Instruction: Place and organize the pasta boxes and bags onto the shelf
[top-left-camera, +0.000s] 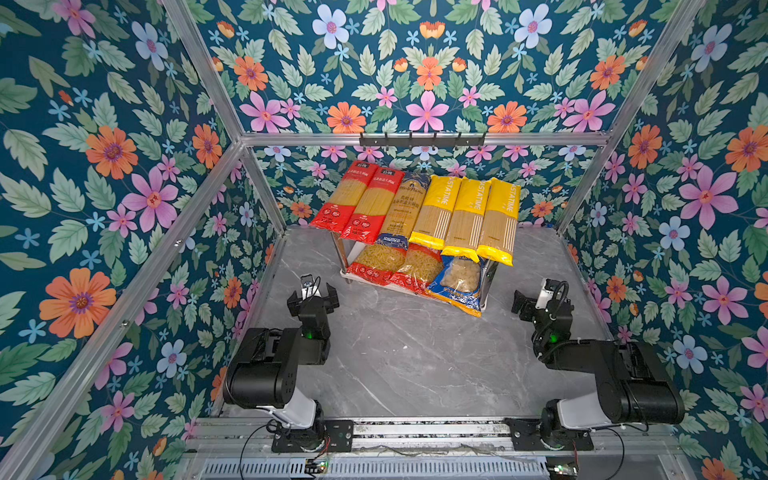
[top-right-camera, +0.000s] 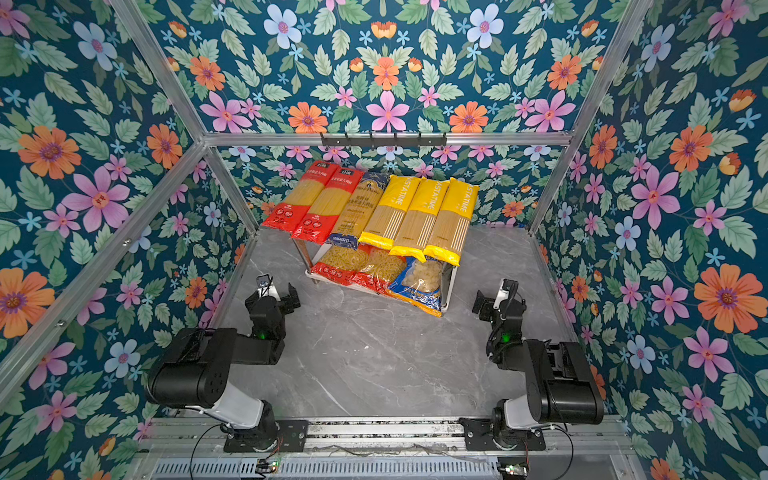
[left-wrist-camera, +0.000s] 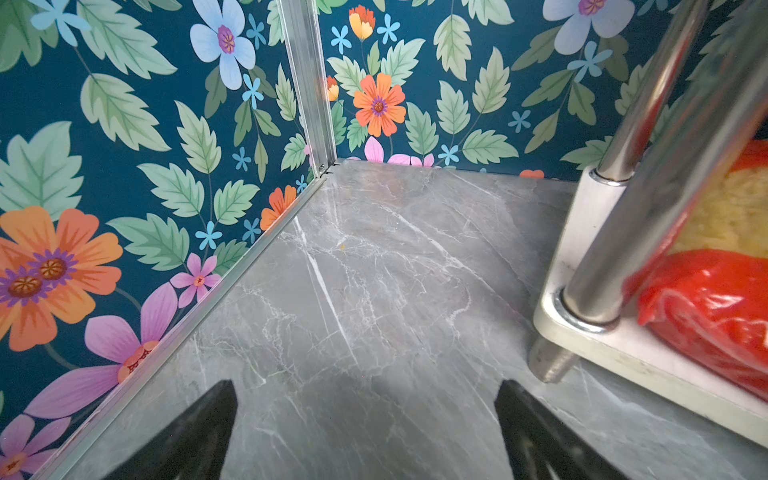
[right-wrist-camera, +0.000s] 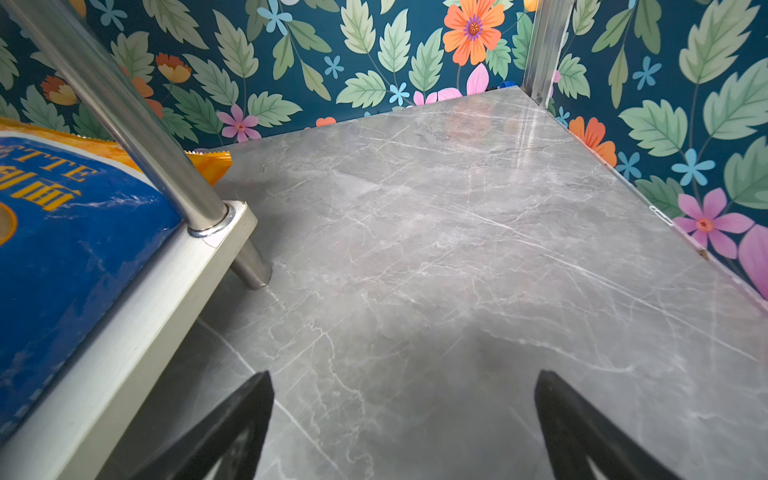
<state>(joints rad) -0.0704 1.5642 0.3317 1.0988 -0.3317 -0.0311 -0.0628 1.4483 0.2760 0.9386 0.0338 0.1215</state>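
Counter: I'm looking at a grey marble-pattern counter (top-left-camera: 395, 361), walled by teal floral wallpaper (top-left-camera: 104, 187) on aluminium bars. A black hook rail (top-left-camera: 422, 140) sits on the back bar.
Shelf: the white two-tier shelf with chrome legs (left-wrist-camera: 577, 249) stands mid-width at the counter's back edge. Its long side runs along that edge, slightly skewed.
Upper tier: only the top views show me this. Two red spaghetti packs (top-left-camera: 353, 195), one navy-gold spaghetti pack (top-left-camera: 405, 203) and three yellow PASTATIME packs (top-left-camera: 465, 216) lie side by side. Their long axes run front to back, and the near ends overhang.
Lower tier: two red macaroni bags (top-left-camera: 374, 259) and a blue-orange shells bag (top-left-camera: 459, 282).
Wrist views: the left shows a red bag end beside a leg; the right shows the blue bag's lettering.
Left end effector (left-wrist-camera: 365, 386): spread, holding nothing.
Right end effector (right-wrist-camera: 405, 374): spread, holding nothing.
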